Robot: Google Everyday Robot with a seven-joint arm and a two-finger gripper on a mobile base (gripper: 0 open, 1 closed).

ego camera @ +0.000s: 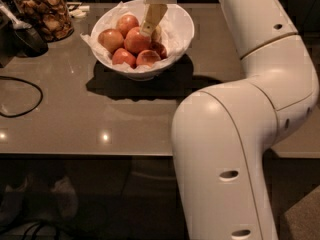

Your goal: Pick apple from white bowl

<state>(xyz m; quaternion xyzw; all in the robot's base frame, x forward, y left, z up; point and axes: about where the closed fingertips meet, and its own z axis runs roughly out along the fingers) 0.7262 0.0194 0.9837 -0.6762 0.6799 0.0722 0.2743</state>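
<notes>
The white bowl (184,28), lined with crumpled white paper, stands on the grey table at the back middle. It holds several red apples (135,41). My gripper (149,28) reaches down into the bowl from above. Its tan tip is at the top of the middle apple, between that apple and the one behind it (127,22). No apple is lifted. My white arm (240,134) fills the right side of the view.
A glass jar of brown snacks (45,14) stands at the back left, with a dark scoop-like object (26,38) in front of it. A black cable (22,101) loops on the left of the table. The table's front edge (90,155) runs across the middle.
</notes>
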